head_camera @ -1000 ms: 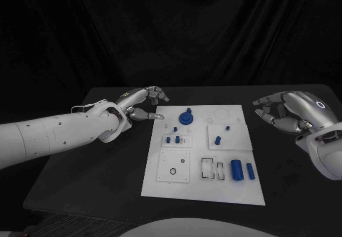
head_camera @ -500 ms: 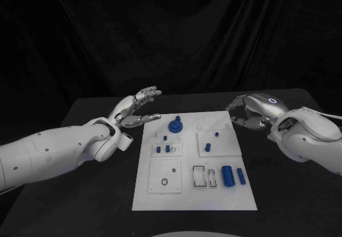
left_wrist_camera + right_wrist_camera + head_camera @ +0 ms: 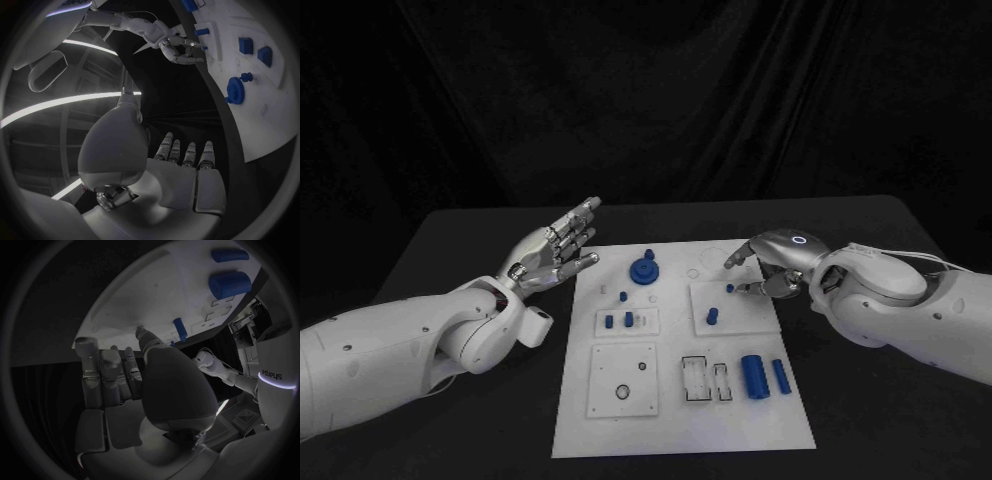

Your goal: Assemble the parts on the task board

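The right hand has swung in over the task board's far right corner, fingertips closing on a small blue peg there, seemingly not yet gripped. The left hand has lifted clear, released, beside the board's left edge.

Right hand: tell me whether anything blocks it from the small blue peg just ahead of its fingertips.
Nothing visible does. The right hand hovers over the task board, fingertips right beside the small blue peg, with bare white board between them.
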Robot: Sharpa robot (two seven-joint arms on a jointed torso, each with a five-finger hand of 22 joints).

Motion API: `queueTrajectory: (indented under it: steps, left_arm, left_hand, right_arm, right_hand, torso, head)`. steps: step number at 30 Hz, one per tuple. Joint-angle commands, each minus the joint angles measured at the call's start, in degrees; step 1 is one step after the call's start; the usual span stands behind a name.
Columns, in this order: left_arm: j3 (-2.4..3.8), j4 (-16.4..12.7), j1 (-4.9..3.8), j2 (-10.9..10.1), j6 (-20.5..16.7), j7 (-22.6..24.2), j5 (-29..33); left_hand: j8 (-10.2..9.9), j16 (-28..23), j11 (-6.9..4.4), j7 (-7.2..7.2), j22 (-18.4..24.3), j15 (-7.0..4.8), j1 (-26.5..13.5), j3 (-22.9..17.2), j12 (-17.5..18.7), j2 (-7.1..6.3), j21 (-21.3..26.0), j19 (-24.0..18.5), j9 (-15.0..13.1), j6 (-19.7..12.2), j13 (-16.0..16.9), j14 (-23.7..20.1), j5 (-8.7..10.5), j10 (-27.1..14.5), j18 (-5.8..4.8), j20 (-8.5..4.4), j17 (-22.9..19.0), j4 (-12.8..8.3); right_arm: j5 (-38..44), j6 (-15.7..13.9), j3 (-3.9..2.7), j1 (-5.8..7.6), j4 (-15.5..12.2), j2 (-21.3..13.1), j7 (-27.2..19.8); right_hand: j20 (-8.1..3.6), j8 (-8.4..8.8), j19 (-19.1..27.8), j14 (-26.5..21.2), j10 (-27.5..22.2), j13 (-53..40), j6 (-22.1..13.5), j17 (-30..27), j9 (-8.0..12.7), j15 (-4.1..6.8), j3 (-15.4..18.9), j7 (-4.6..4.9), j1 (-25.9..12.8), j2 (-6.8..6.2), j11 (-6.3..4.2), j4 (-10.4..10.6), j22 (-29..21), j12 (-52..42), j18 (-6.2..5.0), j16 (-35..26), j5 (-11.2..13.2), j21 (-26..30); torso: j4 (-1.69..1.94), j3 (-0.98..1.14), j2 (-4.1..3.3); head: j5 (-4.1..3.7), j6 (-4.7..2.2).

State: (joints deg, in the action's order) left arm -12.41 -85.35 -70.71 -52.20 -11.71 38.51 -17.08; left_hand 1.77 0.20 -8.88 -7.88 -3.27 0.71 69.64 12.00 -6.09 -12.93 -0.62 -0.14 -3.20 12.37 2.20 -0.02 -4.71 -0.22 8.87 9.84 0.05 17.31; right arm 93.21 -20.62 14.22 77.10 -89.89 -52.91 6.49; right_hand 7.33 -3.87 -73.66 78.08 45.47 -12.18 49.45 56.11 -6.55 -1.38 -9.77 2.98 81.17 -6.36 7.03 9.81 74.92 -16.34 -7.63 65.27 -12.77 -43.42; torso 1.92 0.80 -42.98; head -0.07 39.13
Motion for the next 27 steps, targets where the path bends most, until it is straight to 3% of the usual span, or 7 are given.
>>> queueTrajectory:
  steps: [1,6,11,13,19,20,27]
  left_arm:
    - [0.05,-1.22,0.05,-0.51,2.80,11.04,2.04]
    - [0.05,-2.09,0.06,-1.16,3.17,10.70,2.08]
    - [0.05,-2.52,0.07,-1.81,3.59,10.33,2.10]
    - [0.04,-2.65,0.09,-2.03,3.86,10.09,2.10]
    - [0.04,-2.82,0.13,-2.37,4.04,9.66,2.11]
    - [0.04,-2.79,0.14,-2.40,4.05,9.56,2.11]
    - [0.04,-2.36,0.20,-2.36,4.23,8.87,2.11]
  left_hand:
    - [-0.27,-0.20,0.45,0.14,0.09,0.35,-0.03,0.05,0.33,0.20,0.34,0.01,0.27,-0.52,-0.21,0.02,-0.17,0.03,1.00,0.72,-0.05,0.06]
    - [-0.29,-0.20,1.32,0.67,0.20,1.10,0.78,-1.24,0.56,1.78,0.33,0.04,0.92,-0.81,-0.67,0.02,-1.91,0.12,1.22,1.66,-0.05,0.04]
    - [-0.30,-0.20,2.37,1.11,0.27,1.94,1.30,-3.37,0.59,4.59,0.32,0.08,1.51,-0.74,-1.09,0.02,-3.63,0.23,1.29,2.40,-0.05,-0.04]
    - [-0.30,-0.20,3.00,1.40,0.17,2.40,1.95,-4.76,0.47,6.84,0.30,0.11,1.64,-0.59,-1.20,0.02,-4.54,0.29,1.31,2.74,-0.05,-0.17]
    - [-0.27,-0.20,4.03,1.97,-0.13,3.14,3.83,-6.20,0.15,9.98,0.24,0.19,1.65,-0.32,-1.20,0.02,-6.58,0.36,1.33,3.65,-0.05,-0.30]
    - [-0.23,-0.20,4.31,2.23,-0.20,3.26,4.50,-6.37,-0.01,10.82,0.22,0.21,1.61,-0.04,-1.17,0.02,-7.37,0.39,1.34,3.81,-0.05,-0.36]
    - [-0.28,-0.20,5.06,2.37,-0.70,4.05,5.83,-6.27,0.07,12.01,0.14,0.30,1.65,-0.34,-1.19,0.02,-8.36,0.37,1.35,4.58,-0.05,-0.51]
  right_arm:
    - [1.13,1.66,-0.02,-0.68,0.18,0.34,-0.57]
    - [1.16,1.80,-0.03,-1.59,0.77,1.04,-0.90]
    - [1.16,1.97,-0.03,-2.20,1.48,1.99,-1.08]
    - [1.17,2.01,-0.03,-2.50,1.66,2.29,-1.19]
    - [1.17,2.17,-0.03,-2.88,1.75,2.53,-1.31]
    - [1.17,2.24,-0.03,-2.92,1.74,2.52,-1.28]
    - [1.17,1.76,-0.03,-3.02,1.44,2.08,-0.79]
  right_hand:
    - [0.12,0.00,-0.45,0.40,1.37,1.05,0.26,-0.19,0.24,-0.21,0.62,0.09,-0.95,0.12,-0.12,0.32,3.05,0.65,-0.19,0.05,1.37,0.36]
    - [0.15,0.29,-0.59,0.38,2.06,2.05,-0.56,-0.42,0.71,-0.19,0.95,0.18,-1.09,0.02,-0.11,0.63,3.09,1.41,-0.20,-0.14,1.58,0.62]
    - [0.06,0.13,-0.89,0.57,3.67,3.02,-0.80,-0.29,1.13,-0.05,0.65,0.63,0.00,0.37,-0.30,-0.07,3.25,1.85,-0.17,-0.01,-0.52,0.78]
    - [0.00,-0.09,-1.09,0.70,4.54,3.47,-0.23,-0.12,1.18,-0.04,0.31,0.88,0.56,0.59,-0.41,-0.60,3.41,2.04,-0.13,0.15,-2.71,0.66]
    - [-0.09,-0.59,-1.71,1.11,7.78,4.34,1.94,0.37,1.06,0.04,-0.98,1.73,1.33,0.74,-0.72,-1.61,4.01,2.14,0.02,0.62,-6.59,0.03]
    - [-0.09,-0.59,-1.71,1.11,7.78,4.34,1.94,0.37,1.06,0.04,-0.98,1.73,1.33,0.74,-0.72,-1.61,4.01,2.14,0.02,0.62,-6.59,0.03]
    - [-0.22,-0.03,-1.67,1.04,7.69,5.20,1.79,0.21,1.28,0.19,-1.39,1.49,0.74,0.18,-0.71,-1.66,4.21,3.37,-0.06,0.50,-5.14,0.57]
  torso:
    - [1.01,-1.04,-0.72]
    - [1.29,-1.51,-0.88]
    - [1.49,-1.67,-0.88]
    - [1.51,-1.68,-0.84]
    - [1.17,-1.48,-0.47]
    - [1.14,-1.47,-0.42]
    - [1.12,-1.46,-0.26]
  head:
    - [-0.82,-0.65]
    - [-1.24,-1.11]
    - [-1.67,-1.21]
    - [-1.74,-1.22]
    - [-1.28,-0.83]
    - [-1.20,-0.76]
    - [-1.08,-0.58]
